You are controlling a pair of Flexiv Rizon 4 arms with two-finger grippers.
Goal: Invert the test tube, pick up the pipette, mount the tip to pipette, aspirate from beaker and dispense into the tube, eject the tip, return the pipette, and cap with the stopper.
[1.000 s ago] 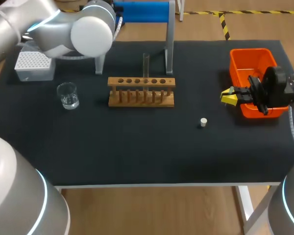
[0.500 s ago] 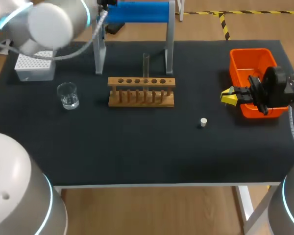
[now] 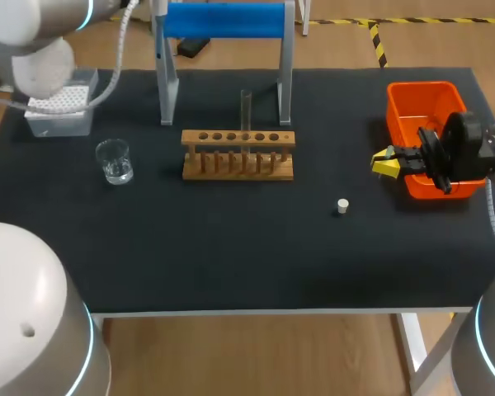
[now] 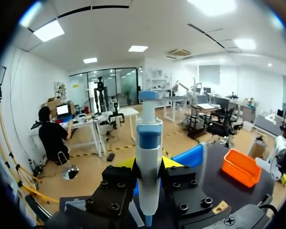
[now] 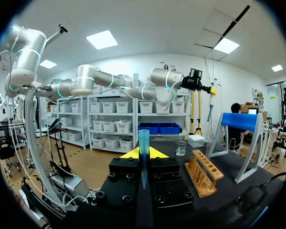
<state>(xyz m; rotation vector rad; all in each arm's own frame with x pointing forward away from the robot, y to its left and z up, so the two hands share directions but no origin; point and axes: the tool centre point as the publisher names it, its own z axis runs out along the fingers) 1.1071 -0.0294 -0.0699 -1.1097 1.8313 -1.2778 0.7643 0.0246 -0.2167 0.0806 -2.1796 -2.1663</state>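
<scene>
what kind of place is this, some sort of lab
Most likely a robotics lab set up as a chemistry bench: a wooden rack holding a test tube, a glass beaker, and a pipette carried by the left arm.

**What stands around my work**

A table with a flat black top (image 3: 231, 247) lies before me. Toward its far edge rises a stand of two grey metal legs bridged by a bright blue bar (image 3: 223, 20). Just in front of it, roughly between those legs, is a light wooden rack with a row of round holes along its top plate (image 3: 238, 155), set lengthwise across the table. At the far corner on my left rests a white rectangular box with a dotted grid top (image 3: 62, 120). Well apart from these, on my right, an orange plastic bin (image 3: 414, 89) sits open-topped near the table's side edge.
</scene>
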